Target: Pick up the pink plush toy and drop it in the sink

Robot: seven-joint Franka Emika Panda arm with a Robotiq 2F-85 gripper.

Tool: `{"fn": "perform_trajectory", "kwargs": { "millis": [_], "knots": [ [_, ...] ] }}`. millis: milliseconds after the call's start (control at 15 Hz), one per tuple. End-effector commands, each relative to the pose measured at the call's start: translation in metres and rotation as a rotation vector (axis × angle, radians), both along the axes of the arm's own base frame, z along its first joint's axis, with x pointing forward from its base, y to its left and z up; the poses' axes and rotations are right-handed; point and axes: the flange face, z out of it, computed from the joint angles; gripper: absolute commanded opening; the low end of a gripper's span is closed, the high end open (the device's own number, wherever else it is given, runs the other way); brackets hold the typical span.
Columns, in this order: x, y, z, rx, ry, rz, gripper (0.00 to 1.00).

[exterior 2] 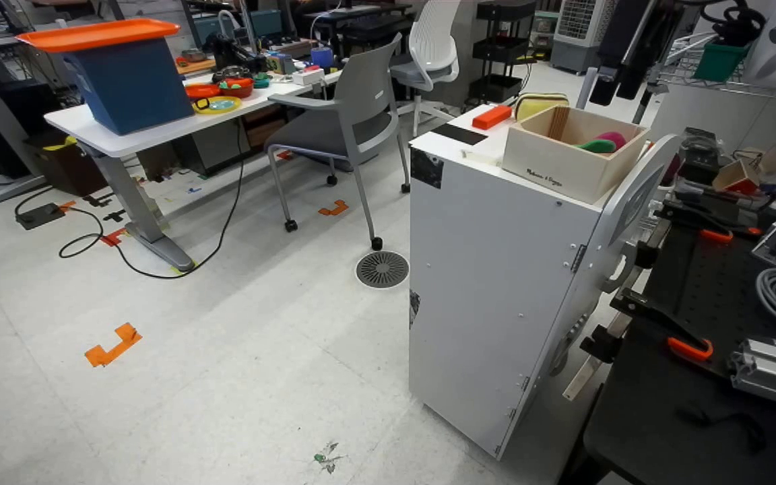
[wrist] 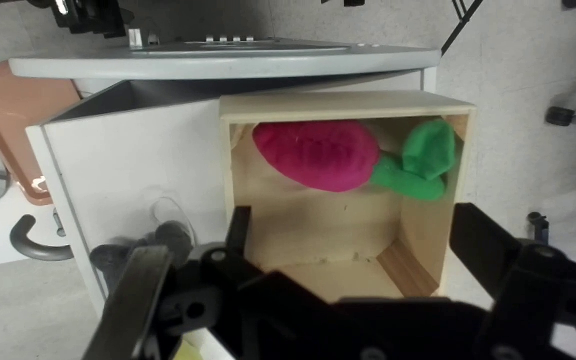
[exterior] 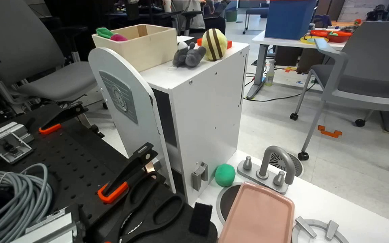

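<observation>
With its 2 fingers well apart, the hand is seen across the wooden box in the wrist view; how high it is above the box I cannot tell. The pink plush toy lies inside that box, along the wall nearest the cabinet door, its green end by a corner. All 4 walls surround it, and in an exterior view its green and pink parts show over the rim.

The box stands on the white cabinet, sharing the top with a grey plush, a striped plush and an orange block. Lower down, beside the cabinet, is the round sink. A pinkish tray lies across it and blocks much of it. A green ball sits by the sink's rim, and a grey faucet stands close to the tray. Past the door, a black tabletop carries a coil of grey cable and 2 orange-tipped clamps.
</observation>
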Motion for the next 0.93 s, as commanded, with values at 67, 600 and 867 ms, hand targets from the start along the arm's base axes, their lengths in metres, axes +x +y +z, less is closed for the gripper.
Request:
{"fn": "perform_trajectory", "kwargs": {
  "millis": [67,600,867],
  "knots": [
    [0.007,0.001,-0.014,0.038,0.023,0.008,1.0],
    [0.012,-0.002,-0.023,0.038,0.044,0.004,1.0],
    [0.012,-0.004,-0.028,0.03,0.047,0.006,1.0]
  ]
}}
